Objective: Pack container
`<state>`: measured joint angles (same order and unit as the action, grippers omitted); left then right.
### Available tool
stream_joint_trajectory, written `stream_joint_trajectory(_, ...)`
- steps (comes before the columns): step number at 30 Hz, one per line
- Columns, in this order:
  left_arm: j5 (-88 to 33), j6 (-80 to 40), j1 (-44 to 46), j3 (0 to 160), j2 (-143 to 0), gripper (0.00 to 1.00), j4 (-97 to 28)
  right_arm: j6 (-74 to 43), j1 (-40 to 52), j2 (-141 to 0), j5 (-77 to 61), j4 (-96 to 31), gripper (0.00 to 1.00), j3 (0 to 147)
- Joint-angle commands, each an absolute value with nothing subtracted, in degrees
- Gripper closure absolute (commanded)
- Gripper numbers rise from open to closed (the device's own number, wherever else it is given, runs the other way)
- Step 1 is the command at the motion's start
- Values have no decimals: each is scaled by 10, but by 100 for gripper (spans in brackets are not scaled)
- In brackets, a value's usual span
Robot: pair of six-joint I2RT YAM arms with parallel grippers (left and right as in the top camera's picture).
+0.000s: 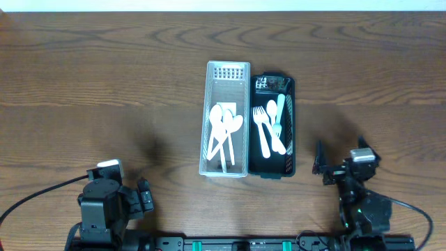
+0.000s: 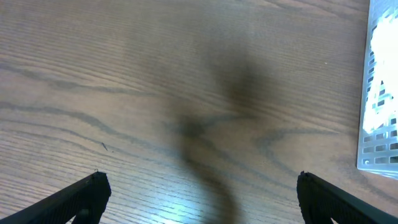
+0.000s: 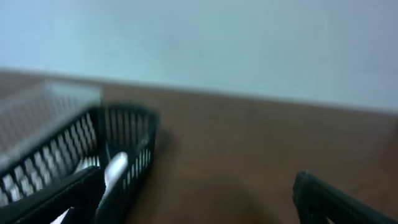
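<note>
A clear slotted container [image 1: 226, 70] stands mid-table and holds several white spoons [image 1: 224, 125]. Touching its right side is a black slotted container [image 1: 290, 139] with white forks and a pale green utensil [image 1: 270, 125]. My left gripper [image 1: 143, 195] is open and empty at the front left, well away from both; its view shows bare wood between the fingers [image 2: 199, 193] and the clear container's corner [image 2: 376, 124] at the right edge. My right gripper [image 1: 324, 167] is open and empty at the front right; its blurred view shows the black container [image 3: 124, 149] to the left of the fingers [image 3: 199, 193].
The brown wooden table [image 1: 104, 84] stretches out on both sides of the containers. Cables run from the arm bases along the front edge. A pale wall shows behind the table in the right wrist view [image 3: 249, 43].
</note>
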<state>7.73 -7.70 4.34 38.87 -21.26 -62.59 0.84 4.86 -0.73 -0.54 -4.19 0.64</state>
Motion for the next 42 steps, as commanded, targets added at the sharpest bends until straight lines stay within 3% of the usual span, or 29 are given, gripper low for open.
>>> stream_joint_trajectory(1,82,-82,43,388,-210,2,-625,9,41,-4,-3,-41,1,3)
stream_joint_trajectory(32,82,-82,42,388,-205,2,-625,9,41,-5,-3,-42,1,3)
stream_joint_trajectory(42,67,-82,41,357,-81,2,-609,9,41,-5,-3,-42,1,3)
